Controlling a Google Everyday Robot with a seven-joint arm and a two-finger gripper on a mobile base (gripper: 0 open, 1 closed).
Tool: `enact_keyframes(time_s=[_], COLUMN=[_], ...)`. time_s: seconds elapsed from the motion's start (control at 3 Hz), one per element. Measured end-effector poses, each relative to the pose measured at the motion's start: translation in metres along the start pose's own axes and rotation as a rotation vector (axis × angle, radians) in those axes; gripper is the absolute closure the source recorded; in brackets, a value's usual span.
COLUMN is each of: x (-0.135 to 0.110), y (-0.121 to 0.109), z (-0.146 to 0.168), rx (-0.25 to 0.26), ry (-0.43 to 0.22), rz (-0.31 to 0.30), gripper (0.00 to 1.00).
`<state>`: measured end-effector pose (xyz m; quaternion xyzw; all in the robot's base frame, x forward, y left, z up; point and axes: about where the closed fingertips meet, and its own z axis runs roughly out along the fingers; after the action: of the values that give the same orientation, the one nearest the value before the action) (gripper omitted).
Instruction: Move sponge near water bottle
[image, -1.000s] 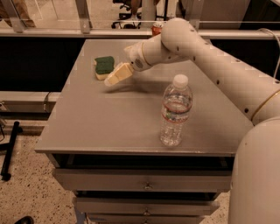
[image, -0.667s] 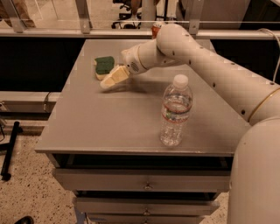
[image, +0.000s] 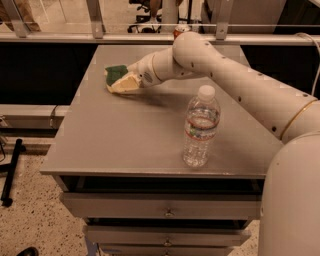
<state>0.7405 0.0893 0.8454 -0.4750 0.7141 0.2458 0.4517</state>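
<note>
I see the smooth grey counter with its right side hidden behind my white arm, which is cut off at the right edge. The clear ribbed water bottle stands upright, near right. Far left, my cream claw overlaps the sponge, whose green top and pale yellow side partly show; I can't tell the claw's opening or grip

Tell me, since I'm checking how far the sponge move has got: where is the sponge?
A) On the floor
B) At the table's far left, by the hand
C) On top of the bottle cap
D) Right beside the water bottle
B: the sponge lies at the far left of the table with the hand right at it, well apart from the upright water bottle near the front edge.
</note>
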Motion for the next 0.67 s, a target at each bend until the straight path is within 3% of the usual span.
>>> enact_keyframes(time_s=[0.33, 0.67], x=[0.001, -0.006], y=[-0.003, -0.018], z=[-0.002, -0.031], rx=[0.017, 0.054], ry=[0.002, -0.002], rz=[0.005, -0.041], gripper=[0.72, 1.0])
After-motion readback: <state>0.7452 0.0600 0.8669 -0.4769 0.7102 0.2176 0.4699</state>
